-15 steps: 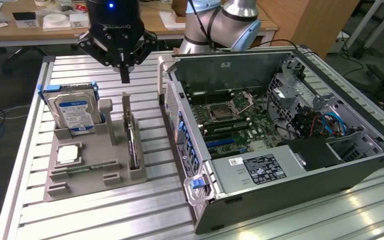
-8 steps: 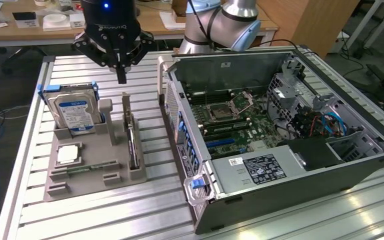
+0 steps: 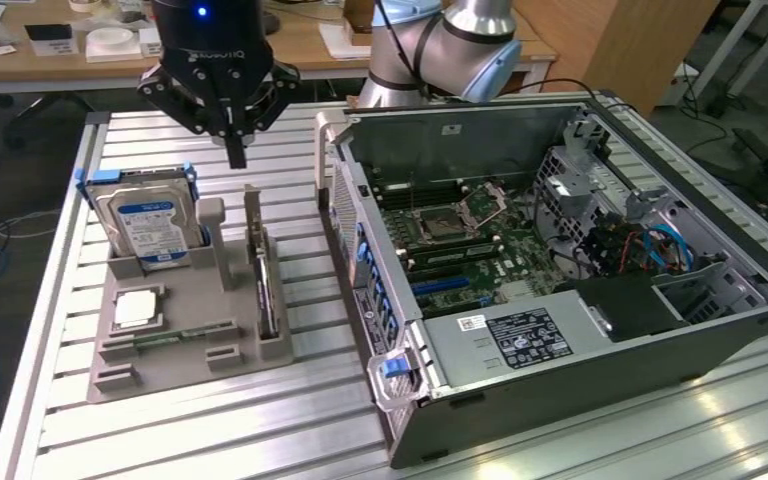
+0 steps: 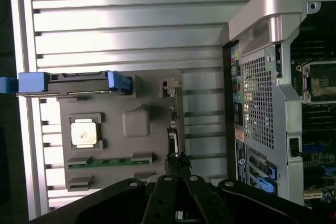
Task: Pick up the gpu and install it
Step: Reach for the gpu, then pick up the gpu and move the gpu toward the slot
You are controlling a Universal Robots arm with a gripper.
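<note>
the open computer case [image 3: 558, 250] shows no card in its slots. the gpu [image 3: 263, 275] stands on edge in the grey holder [image 3: 171, 370] on the counter [image 3: 291, 430], not picked. the gripper [image 3: 235, 150] hovers just above it, fingers pressed together and empty.

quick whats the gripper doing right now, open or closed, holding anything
gripper: closed, holding nothing; the gpu stands in the grey holder.
</note>
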